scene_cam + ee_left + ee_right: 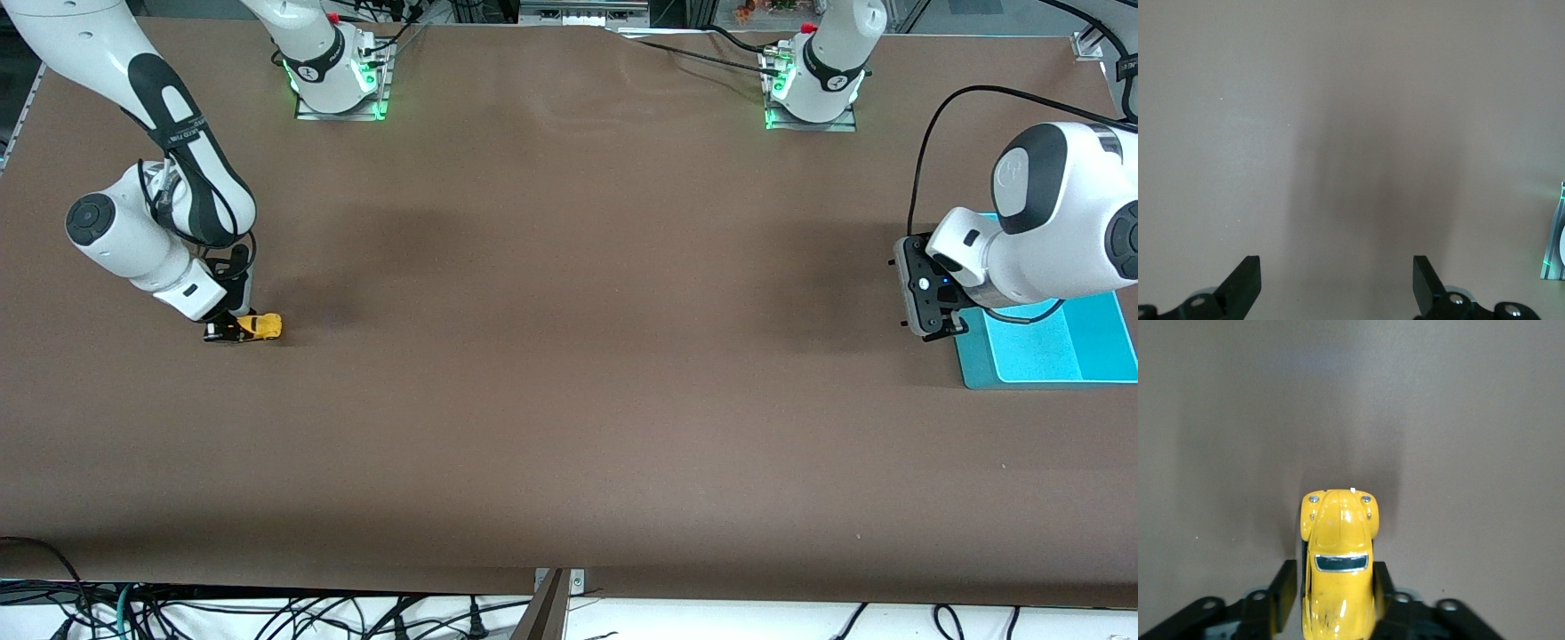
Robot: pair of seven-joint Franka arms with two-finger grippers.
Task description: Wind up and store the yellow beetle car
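The yellow beetle car [261,326] stands on the brown table near the right arm's end. My right gripper [229,331] is down at the table and opening around the car's rear half. In the right wrist view the car [1338,547] fills the space between my right gripper's [1337,577] fingers, its nose pointing away from the wrist. Its wheels are mostly hidden. My left gripper [939,331] is open and empty, hanging over the table beside the teal tray. The left wrist view shows its fingertips [1245,280] spread wide over bare table.
A teal tray [1067,351] lies near the left arm's end of the table, partly under the left arm. The two arm bases [338,80] [813,89] stand along the table's edge farthest from the front camera. A lit base plate [1555,233] shows in the left wrist view.
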